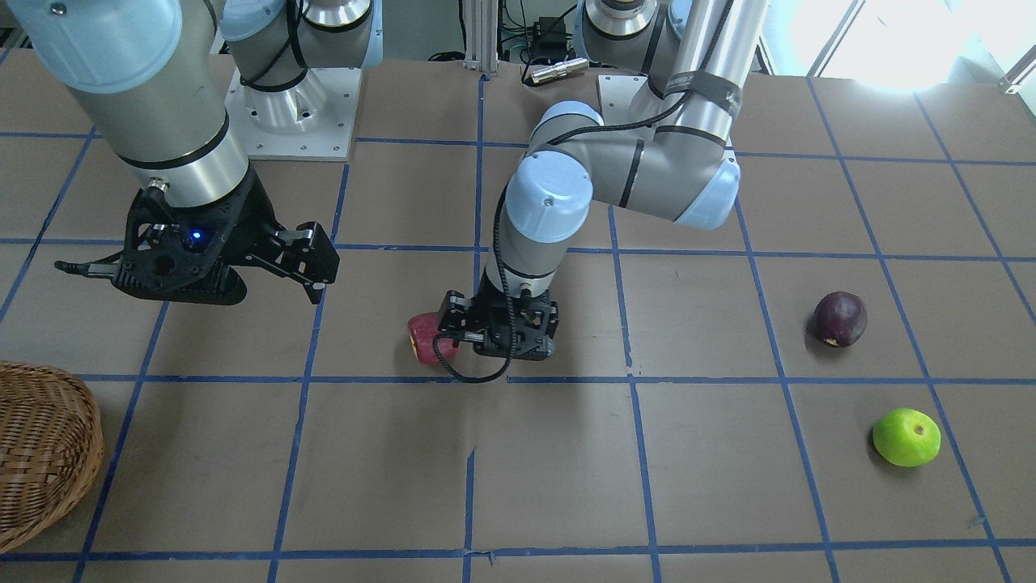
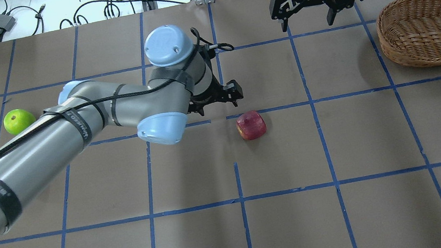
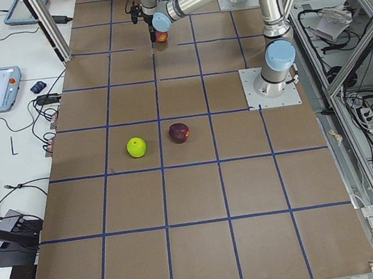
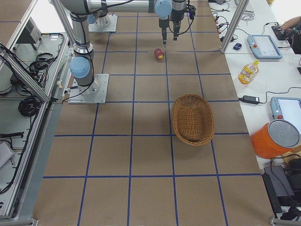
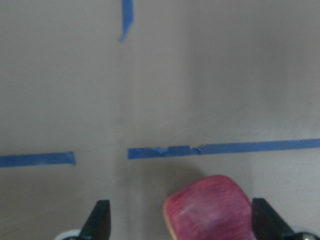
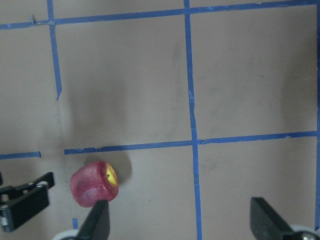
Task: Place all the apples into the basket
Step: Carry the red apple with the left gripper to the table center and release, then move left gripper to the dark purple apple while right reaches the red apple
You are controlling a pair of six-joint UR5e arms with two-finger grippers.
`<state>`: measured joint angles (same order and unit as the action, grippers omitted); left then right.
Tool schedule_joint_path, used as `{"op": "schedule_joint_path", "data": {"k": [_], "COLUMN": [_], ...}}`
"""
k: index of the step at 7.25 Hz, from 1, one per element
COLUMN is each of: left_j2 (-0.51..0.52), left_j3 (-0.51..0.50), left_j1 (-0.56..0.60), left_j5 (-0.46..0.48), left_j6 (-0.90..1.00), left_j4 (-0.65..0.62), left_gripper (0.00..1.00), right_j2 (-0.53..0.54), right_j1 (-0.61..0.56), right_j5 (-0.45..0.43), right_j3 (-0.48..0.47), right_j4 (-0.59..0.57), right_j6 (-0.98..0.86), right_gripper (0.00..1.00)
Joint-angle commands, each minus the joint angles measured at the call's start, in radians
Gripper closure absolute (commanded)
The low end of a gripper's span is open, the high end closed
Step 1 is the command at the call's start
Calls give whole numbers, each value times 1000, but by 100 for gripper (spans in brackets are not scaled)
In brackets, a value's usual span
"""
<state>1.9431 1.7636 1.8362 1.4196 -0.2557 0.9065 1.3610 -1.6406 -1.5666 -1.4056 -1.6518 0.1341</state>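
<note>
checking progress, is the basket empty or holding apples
Empty: the basket shows bare weave inside; the red apple, purple apple and green apple all sit on the table.

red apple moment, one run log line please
left pincer open beside red apple, not gripping | right pincer open, aloft | purple apple, green apple on table | basket empty
</note>
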Motion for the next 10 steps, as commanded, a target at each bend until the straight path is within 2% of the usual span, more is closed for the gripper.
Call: {"op": "schedule_joint_path", "data": {"k": [1,2,3,4,5,7,8,9,10], "left_j2": [-94,-131,-159,-171,-197,-187,-167,-141,-107], "left_j3": [10,10,10,11,11,25,51,83,112], "left_j1": [-174,-236,-312,-436,-531,-705,-809,-869,-885], "left_j5": [115,207,237,237,234,211,146,142,144], "left_j6": [315,473,606,809,910,1173,1326,1424,1449], "left_j4": [148,197,233,242,302,307,284,264,209], "left_gripper": [0,0,0,0,0,0,0,0,0], "right_j2": [0,-8,-17,-23,-35,-132,-182,-212,-223], "right_j1": [1,4,4,2,1,-30,-89,-146,-189], "right_j5": [0,-6,-6,6,-6,10,8,-3,-6], "right_j3": [-1,-1,3,10,2,-3,-9,-41,-125], "right_j4": [0,1,12,13,18,-8,-85,-182,-316], "right_j6": [-1,-1,1,10,6,19,57,129,134], "right_gripper": [0,0,0,0,0,0,0,0,0]}}
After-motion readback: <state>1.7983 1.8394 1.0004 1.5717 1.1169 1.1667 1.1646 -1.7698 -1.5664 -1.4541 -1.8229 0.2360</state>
